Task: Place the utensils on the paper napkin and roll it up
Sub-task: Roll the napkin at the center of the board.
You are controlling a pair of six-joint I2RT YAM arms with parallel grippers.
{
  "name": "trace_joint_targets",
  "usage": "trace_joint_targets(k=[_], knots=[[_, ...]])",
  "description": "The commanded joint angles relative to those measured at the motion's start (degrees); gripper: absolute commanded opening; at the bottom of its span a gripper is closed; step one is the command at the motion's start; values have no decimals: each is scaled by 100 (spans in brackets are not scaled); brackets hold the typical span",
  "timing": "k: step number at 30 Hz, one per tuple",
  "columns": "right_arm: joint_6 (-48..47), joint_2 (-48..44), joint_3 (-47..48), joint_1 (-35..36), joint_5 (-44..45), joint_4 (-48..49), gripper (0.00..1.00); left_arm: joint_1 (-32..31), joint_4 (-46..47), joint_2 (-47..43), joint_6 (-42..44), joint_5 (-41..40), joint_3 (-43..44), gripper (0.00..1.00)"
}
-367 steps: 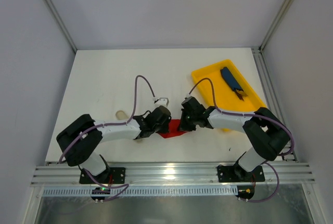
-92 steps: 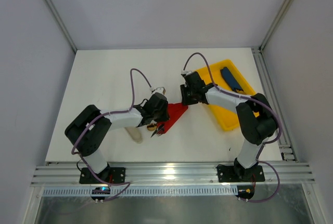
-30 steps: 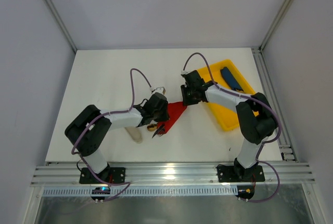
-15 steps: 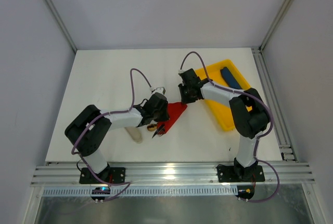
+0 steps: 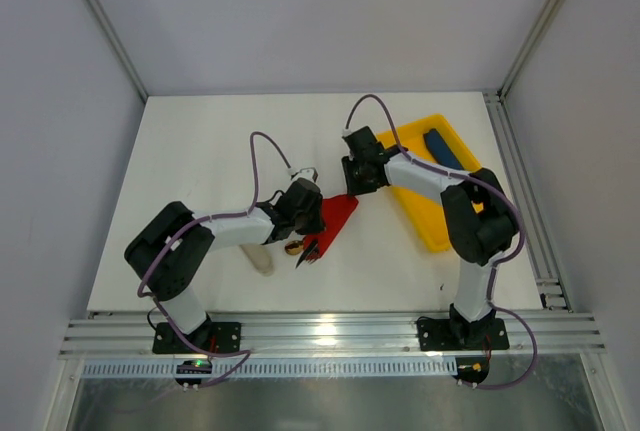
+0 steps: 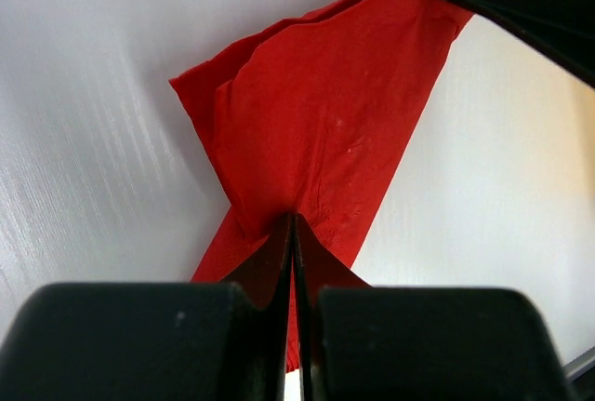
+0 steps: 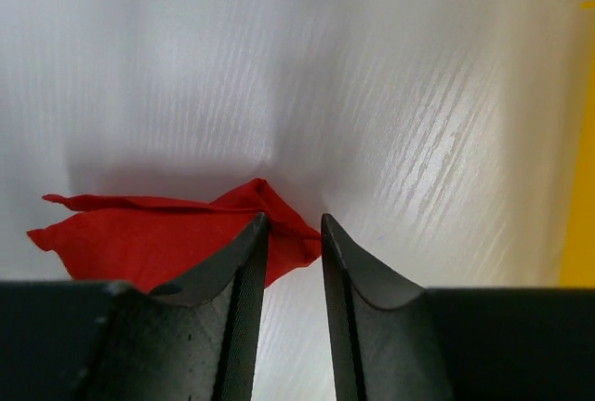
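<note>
The two dark jaws of the right gripper rise from the bottom edge, standing a little apart with a narrow strip of white tabletop showing between them. The red paper napkin lies crumpled and creased on the left, partly hidden behind the left jaw, and its pointed right corner reaches into the gap between the tips, up to the inner face of the right jaw. At the far right edge a thin band of the yellow tray shows, well apart from the napkin.
</note>
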Motion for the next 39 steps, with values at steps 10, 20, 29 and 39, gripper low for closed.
trace_joint_targets(k=[10, 20, 29, 39], knots=[[484, -1022, -453, -29, -1631, 707, 17, -7, -121, 55, 74, -76, -61, 0], [1073, -293, -673, -28, -2652, 1394, 4, -16, -121, -7, 83, -129, -79, 0], [1064, 76, -559, -20, -2197, 1192, 4, -16, -130, -7, 83, -129, -61, 0], [1152, 428, -278, -29, -1694, 717, 4, -7, -130, -16, 83, -129, -70, 0]])
